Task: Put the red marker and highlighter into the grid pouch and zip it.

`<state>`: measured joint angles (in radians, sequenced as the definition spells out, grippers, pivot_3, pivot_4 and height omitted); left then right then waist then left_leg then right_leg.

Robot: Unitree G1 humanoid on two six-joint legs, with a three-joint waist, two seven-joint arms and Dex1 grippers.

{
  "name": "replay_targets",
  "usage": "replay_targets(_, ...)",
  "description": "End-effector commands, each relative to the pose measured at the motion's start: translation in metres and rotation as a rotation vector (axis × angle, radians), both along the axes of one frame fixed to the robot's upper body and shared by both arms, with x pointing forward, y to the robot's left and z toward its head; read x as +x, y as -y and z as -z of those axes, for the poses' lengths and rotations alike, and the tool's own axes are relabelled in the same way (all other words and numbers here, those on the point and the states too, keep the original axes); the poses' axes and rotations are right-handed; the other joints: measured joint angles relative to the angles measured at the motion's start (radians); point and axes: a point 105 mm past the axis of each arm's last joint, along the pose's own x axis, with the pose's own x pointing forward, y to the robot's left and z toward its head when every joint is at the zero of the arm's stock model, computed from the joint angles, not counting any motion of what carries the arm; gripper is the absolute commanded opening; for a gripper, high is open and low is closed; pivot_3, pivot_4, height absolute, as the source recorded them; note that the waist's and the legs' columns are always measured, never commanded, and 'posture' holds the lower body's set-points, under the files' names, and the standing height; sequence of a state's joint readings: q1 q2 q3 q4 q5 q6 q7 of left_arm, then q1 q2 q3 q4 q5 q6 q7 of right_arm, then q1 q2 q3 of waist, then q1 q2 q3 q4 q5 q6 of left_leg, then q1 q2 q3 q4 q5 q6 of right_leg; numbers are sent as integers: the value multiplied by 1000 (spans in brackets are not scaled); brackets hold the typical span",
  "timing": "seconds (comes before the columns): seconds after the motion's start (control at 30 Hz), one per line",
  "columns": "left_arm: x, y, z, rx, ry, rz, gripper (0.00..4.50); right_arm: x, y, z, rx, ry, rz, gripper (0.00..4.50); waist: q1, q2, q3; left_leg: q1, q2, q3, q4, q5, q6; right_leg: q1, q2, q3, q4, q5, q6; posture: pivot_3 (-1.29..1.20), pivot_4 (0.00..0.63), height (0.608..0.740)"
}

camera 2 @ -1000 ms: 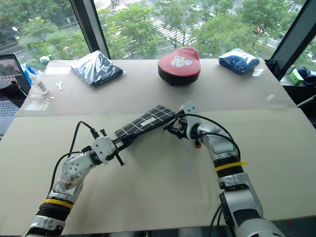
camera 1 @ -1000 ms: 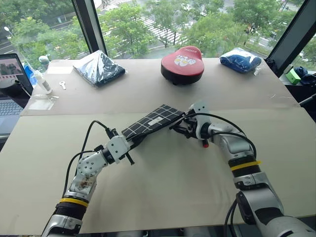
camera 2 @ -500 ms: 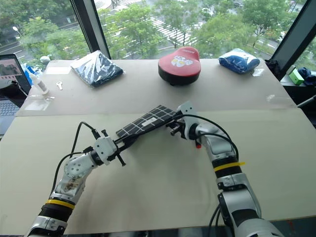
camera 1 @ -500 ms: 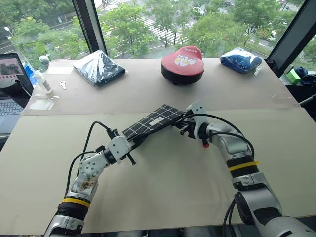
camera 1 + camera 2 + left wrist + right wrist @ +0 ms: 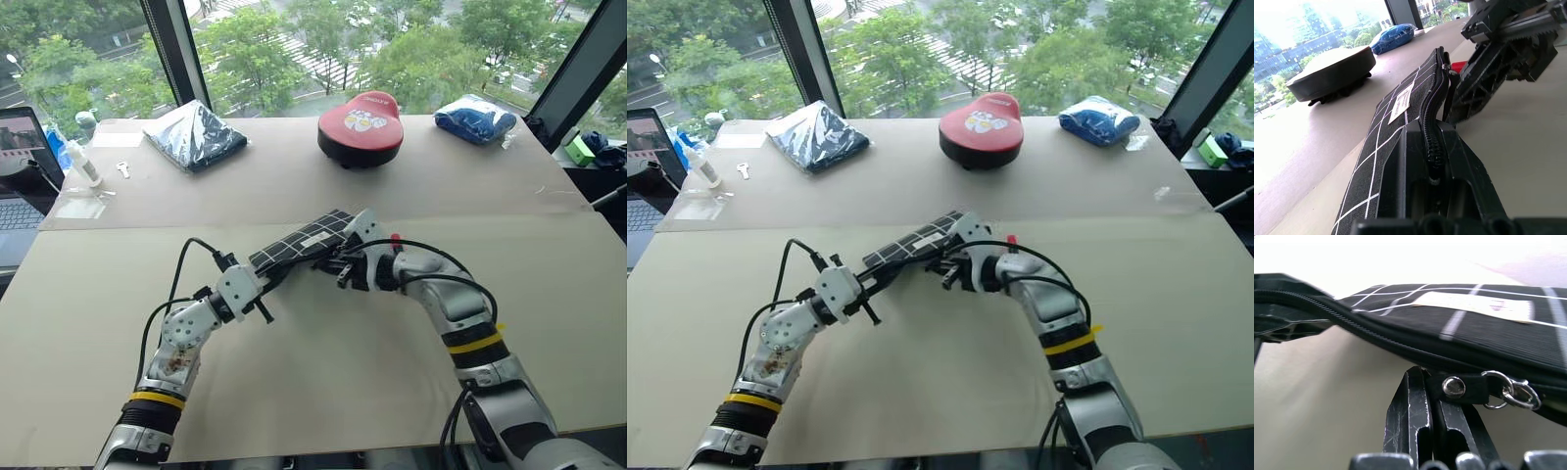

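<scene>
A: How do the jaws stand?

B: The right gripper [image 5: 1432,382] is clamped on the black zipper pull [image 5: 1459,387] of the pouch [image 5: 304,245]; the wrist view shows the two fingers [image 5: 1405,416] pressed together over the leather tab, its rivet and metal rings just clear of the tips. The left gripper [image 5: 266,284] is closed too, pinching the near end of the pouch along the zipper edge.

A: And the pouch itself?

B: Held between the two grippers, raised off the desk [image 5: 323,372] and tilted, grid face up. In the left wrist view the zipper teeth run closed along the edge nearest that gripper.

A: Any writing?

B: A small white label [image 5: 1402,102] sits on the grid face; its print is too small to read. The red cushion-like object [image 5: 361,125] at the back of the desk carries white lettering and a cartoon picture, also unreadable.

A: The pens?

B: A bit of red [image 5: 1458,65] shows at the far end of the pouch; I cannot tell whether it is the marker.
</scene>
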<state>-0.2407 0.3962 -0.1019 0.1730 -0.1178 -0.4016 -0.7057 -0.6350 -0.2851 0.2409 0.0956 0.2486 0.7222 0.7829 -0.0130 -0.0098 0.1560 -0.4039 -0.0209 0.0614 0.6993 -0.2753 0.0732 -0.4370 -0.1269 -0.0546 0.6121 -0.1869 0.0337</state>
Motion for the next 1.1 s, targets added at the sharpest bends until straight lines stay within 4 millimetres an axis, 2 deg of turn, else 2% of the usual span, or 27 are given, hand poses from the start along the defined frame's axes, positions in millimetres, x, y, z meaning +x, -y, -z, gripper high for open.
replay_targets(0.03, 2, 4, -10, -17, 28, 10, 0, -7, -19, -13, -2, 49, -100, 26, 1, 0, 0, 0, 0, 0, 0, 0, 0, 0, 0, 0, 0, 0, 0, 0, 150, 740)
replay_targets(0.17, 2, 7, -9, -19, 22, 22, 0, -6, -35, -20, 27, 36, -141, 26, 0, 0, 0, 0, 0, 0, 2, 0, 0, 0, 0, 0, 0, 0, 0, 0, 150, 740)
replay_targets(0.3, 1, 9, -8, -21, 17, 34, 0, -20, -52, -36, 97, 2, -258, 26, 1, 0, 0, 0, 0, 0, 1, 0, 0, 0, 1, 0, 1, 0, 0, 0, 150, 740)
replay_targets(0.4, 1, 10, -8, -21, 16, 40, 0, -20, -51, -31, 64, -3, -266, 26, 1, 0, 0, 0, 0, -1, 2, 0, 0, 0, 1, 0, 1, 0, 0, 0, 150, 740)
replay_targets(0.47, 1, 11, -8, -21, 17, 40, 0, -5, -45, -22, 10, 24, -186, 26, 1, 0, 0, 0, 0, -1, 2, 0, 0, 0, 1, 0, 0, 0, 0, 0, 150, 740)
replay_targets(0.5, 1, 11, -8, -22, 18, 39, 0, 3, -38, -20, 12, 17, -132, 26, 0, 0, 0, 0, 0, -1, 2, 0, 0, 0, 1, 0, 1, 0, 0, 0, 150, 740)
replay_targets(0.53, 1, 11, -8, -23, 18, 39, 0, 5, -33, -20, 16, 22, -123, 667, 0, 0, 0, 0, 0, -1, 2, 0, 0, 0, 1, 0, 1, 0, 0, 0, 150, 740)
replay_targets(0.57, 1, 11, -8, -24, 18, 39, 0, 5, -29, -22, 28, 19, -110, 870, 1, 0, 0, 0, 0, -1, 2, 0, -1, 0, 1, 0, 1, 0, 0, 0, 150, 740)
replay_targets(0.63, 0, 11, -8, -25, 18, 40, 0, -2, -19, -28, 33, 23, -128, 1445, 2, 0, 0, 0, 0, -1, 2, 0, -1, 0, 1, 0, 1, 0, 0, 0, 150, 740)
replay_targets(0.7, -1, 11, -6, -25, 16, 40, 0, -8, -8, -35, 45, 19, -116, 2270, 3, 0, 0, -1, 0, -1, 2, 0, -1, 0, 0, 0, 0, 0, 0, 0, 150, 740)
replay_targets(0.8, -1, 12, -6, -25, 16, 41, 0, -22, 12, -49, 109, -34, -97, 3250, 3, 0, 0, -1, 0, -1, 2, 0, 0, 0, 0, 0, 0, 0, 1, 0, 150, 740)
replay_targets(0.9, -1, 12, -6, -29, 18, 40, 0, -53, 36, -76, 204, -42, -166, 3250, 8, 0, 0, -1, 0, -1, 2, 0, 0, 0, 0, 0, 0, 0, 0, 0, 150, 740)
replay_targets(0.97, -1, 13, -6, -33, 18, 38, 0, -69, 56, -84, 210, -34, -154, 3250, 13, 0, 0, -1, 1, -1, 2, -1, 1, 0, 0, 0, 0, 0, 1, 0, 150, 740)
replay_targets(1.07, 0, 13, -7, -39, 20, 33, 0, -87, 90, -86, 144, 18, -63, 3250, 24, 0, 0, -1, 0, -1, 3, -5, 8, 1, -2, 0, -2, 0, 1, 0, 150, 740)
replay_targets(1.1, 1, 13, -8, -45, 22, 30, 0, -87, 109, -86, 104, 59, 38, 3250, 27, -1, 0, -1, 0, -1, 3, -7, 10, 1, -2, 0, -2, 1, 1, 0, 150, 740)
